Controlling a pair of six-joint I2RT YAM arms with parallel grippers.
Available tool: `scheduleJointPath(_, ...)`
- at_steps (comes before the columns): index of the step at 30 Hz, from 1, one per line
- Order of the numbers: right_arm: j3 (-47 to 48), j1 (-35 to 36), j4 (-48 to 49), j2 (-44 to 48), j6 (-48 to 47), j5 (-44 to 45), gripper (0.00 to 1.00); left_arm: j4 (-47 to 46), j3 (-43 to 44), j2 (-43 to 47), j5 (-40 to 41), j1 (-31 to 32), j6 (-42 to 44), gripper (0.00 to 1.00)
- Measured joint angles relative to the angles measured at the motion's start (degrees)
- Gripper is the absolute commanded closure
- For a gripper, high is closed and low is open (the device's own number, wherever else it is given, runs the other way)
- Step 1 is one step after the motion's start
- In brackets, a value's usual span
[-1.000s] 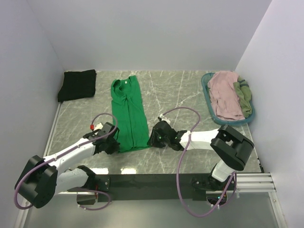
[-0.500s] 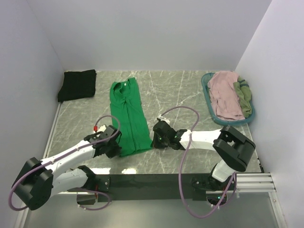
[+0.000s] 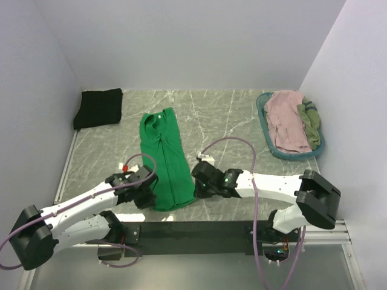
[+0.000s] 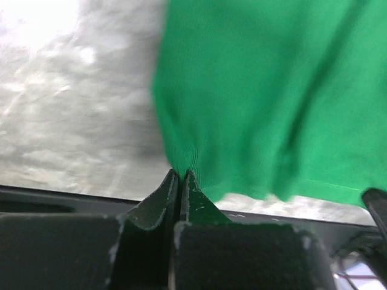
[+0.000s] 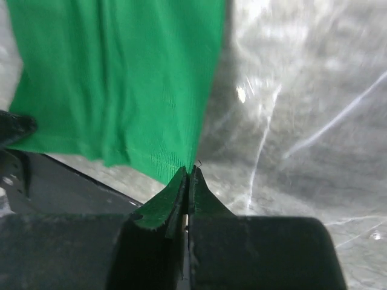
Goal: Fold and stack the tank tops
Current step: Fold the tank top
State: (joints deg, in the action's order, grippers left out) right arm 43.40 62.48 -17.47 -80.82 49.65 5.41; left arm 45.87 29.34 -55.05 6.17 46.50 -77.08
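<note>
The left gripper (image 4: 180,176) has its jaws pressed together on the near left corner of the bright green tank top (image 3: 164,158), a pucker of cloth caught between the tips. The right gripper (image 5: 188,172) is pinched in the same way on the near right corner. Holding both hem corners keeps that edge straight, probably so it can be lifted and carried toward the neckline for a crosswise fold. The green top lies as a long narrow strip at centre-left of the overhead frame, neck end farthest from the arms. The marble table (image 3: 236,118) is bare around it. A folded black tank top (image 3: 98,107) sits at upper left, likely the start of the stack. At upper right, the teal basket (image 3: 264,124) holds the pink top (image 3: 285,121) and the olive top (image 3: 310,124), both not yet folded.
</note>
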Motion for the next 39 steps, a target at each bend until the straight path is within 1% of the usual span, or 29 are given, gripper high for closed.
scheduleJointPath(3, 5.5, -2.1, -2.8, -1.6, -2.0, 0.5, 1.0, 0.2, 4.5, -2.6, 0.4, -2.6, 1.9, 0.99)
scheduleJointPath(5, 10.0, -4.2, -3.5, -3.9, -3.8, 0.7, 1.0, -0.7, 7.8, -4.8, 0.5, -6.7, 4.1, 0.99)
scheduleJointPath(12, 25.9, -11.2, -4.7, -16.6, -9.7, -0.6, 1.0, -5.2, 16.3, -12.2, 0.8, -20.4, 12.4, 0.99)
scheduleJointPath(16, 34.1, -14.1, -6.2, -23.3, -12.1, -1.2, 1.0, -8.3, 21.7, -19.0, 0.7, -26.0, 16.5, 0.99)
scheduleJointPath(20, 43.1, -16.2, -7.8, -30.4, -14.1, -2.1, 1.0, -11.4, 25.0, -24.8, 0.5, -29.4, 18.5, 0.99)
scheduleJointPath(27, 52.1, -18.4, -10.0, -38.1, -15.9, -2.9, 1.0, -13.8, 28.0, -31.3, -0.5, -33.9, 20.4, 0.99)
scheduleJointPath(36, 59.3, -20.4, -11.3, -43.7, -17.1, -3.1, 1.0, -17.6, 33.3, -39.9, -3.4, -36.3, 22.6, 0.99)
scheduleJointPath(39, 59.8, -21.1, -11.3, -44.5, -17.4, -3.1, 1.0, -18.2, 33.4, -40.6, -3.9, -36.9, 22.9, 0.99)
